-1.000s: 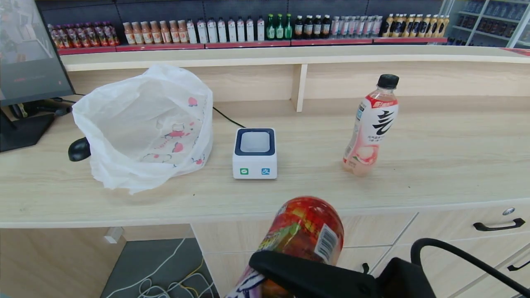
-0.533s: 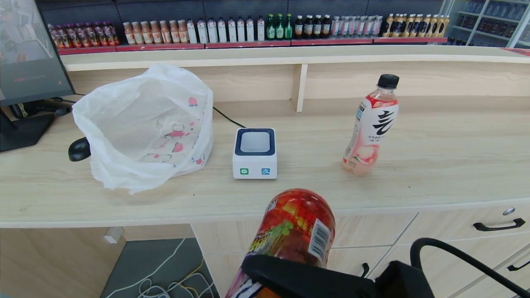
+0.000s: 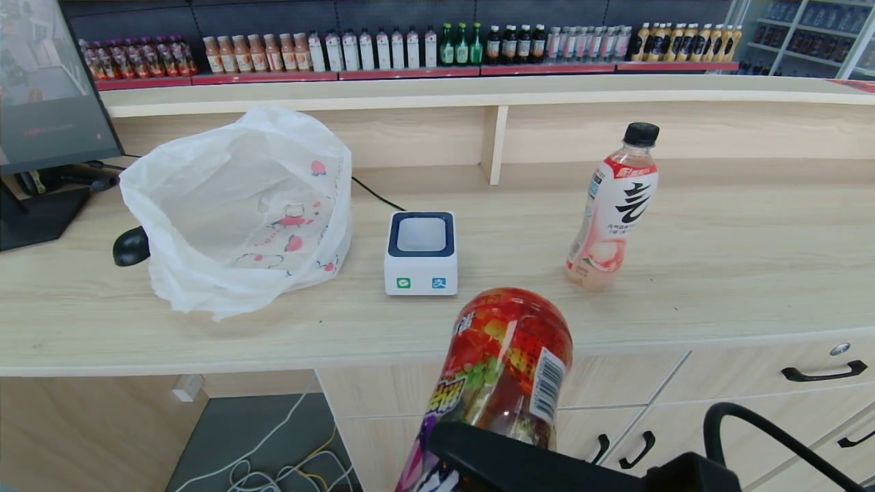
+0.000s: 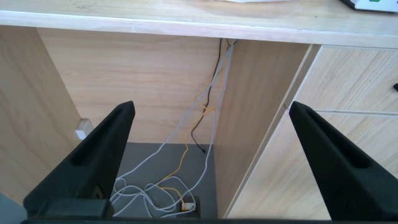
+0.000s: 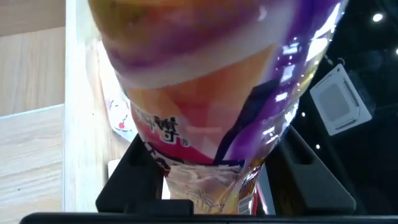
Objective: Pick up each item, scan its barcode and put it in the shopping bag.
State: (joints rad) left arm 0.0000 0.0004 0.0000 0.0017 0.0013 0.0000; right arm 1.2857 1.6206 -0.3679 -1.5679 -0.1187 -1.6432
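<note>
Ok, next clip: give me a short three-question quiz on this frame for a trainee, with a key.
1. Multiple choice: what sits between the shopping bag and the pink drink bottle on the counter?
A) a keyboard
B) the scanner
C) a basket
2. True or false: the right end effector is shut on the red drink bottle, whose barcode faces the head camera.
3. Fill in: the left end effector, holding nothing, is ____ (open or shut).

Key: 1 B; 2 true; 3 open.
</note>
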